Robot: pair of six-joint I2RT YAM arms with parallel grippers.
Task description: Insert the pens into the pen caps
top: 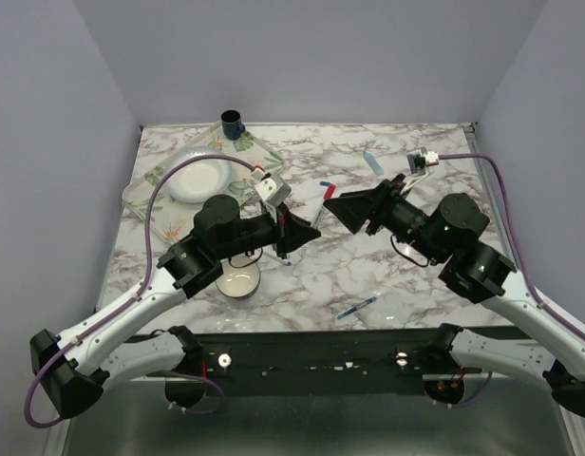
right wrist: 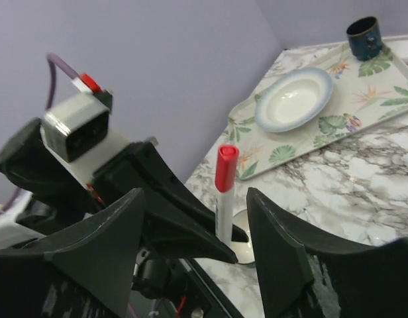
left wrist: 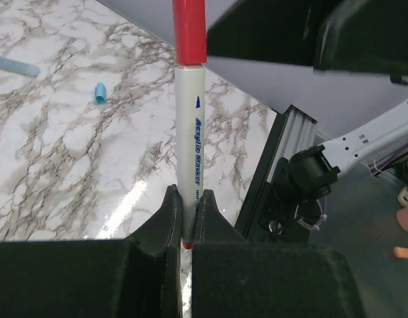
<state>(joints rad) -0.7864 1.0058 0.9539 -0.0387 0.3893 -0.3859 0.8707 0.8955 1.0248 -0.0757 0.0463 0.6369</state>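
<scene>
My left gripper [top: 310,232] [left wrist: 189,195] is shut on the white barrel of the red pen [left wrist: 189,132], near its red tail end. The red cap [top: 329,198] [left wrist: 189,30] [right wrist: 225,167] sits on the pen's far tip. My right gripper [top: 336,203] [right wrist: 196,196] is open, with its jaws just short of the capped tip and not touching it. The light blue pen [top: 372,161] [left wrist: 12,65] and a small light blue cap [left wrist: 99,93] lie on the table beyond. The blue-ended white pen [top: 359,306] lies near the front edge. A small blue cap [top: 323,184] lies beside the red one.
A leaf-patterned tray [top: 150,190] [right wrist: 363,99] at the back left holds a white plate [top: 199,179] [right wrist: 293,99] and a dark blue cup [top: 232,122] [right wrist: 364,34]. A small white bowl [top: 238,277] stands under the left arm. Purple walls enclose three sides.
</scene>
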